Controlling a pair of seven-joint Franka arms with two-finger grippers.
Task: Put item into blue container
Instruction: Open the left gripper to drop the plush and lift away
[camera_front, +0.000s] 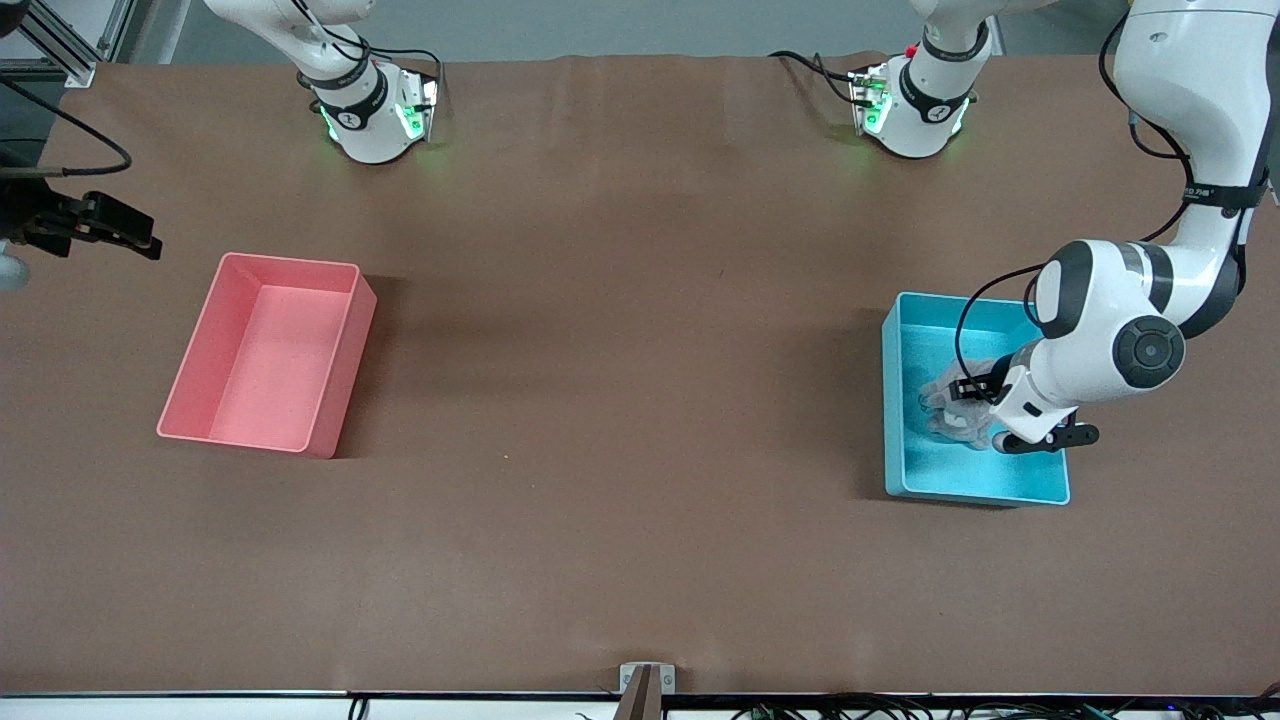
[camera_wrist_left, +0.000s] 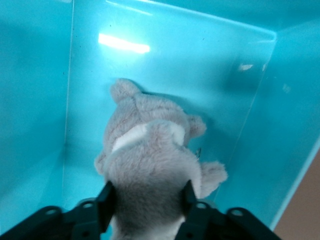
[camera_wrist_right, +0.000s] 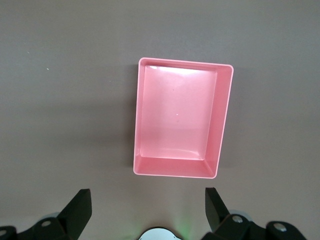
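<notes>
A grey and white plush toy (camera_wrist_left: 150, 150) lies on the floor of the blue container (camera_front: 895, 400), which stands toward the left arm's end of the table. My left gripper (camera_wrist_left: 147, 194) reaches down into that container (camera_wrist_left: 40, 100). Its fingers (camera_wrist_left: 106, 200) stand apart on either side of the toy's body, with fur brushing both pads. In the front view the toy (camera_front: 942, 418) shows beside the left gripper (camera_front: 968, 392). My right gripper (camera_wrist_right: 148, 200) waits open and holds nothing, up over the table beside the pink bin (camera_wrist_right: 177, 120).
The pink bin (camera_front: 265, 350) stands open-topped with nothing in it toward the right arm's end. The right gripper (camera_front: 135, 235) hangs near that end's table edge. Bare brown tabletop (camera_front: 620, 380) lies between the two bins.
</notes>
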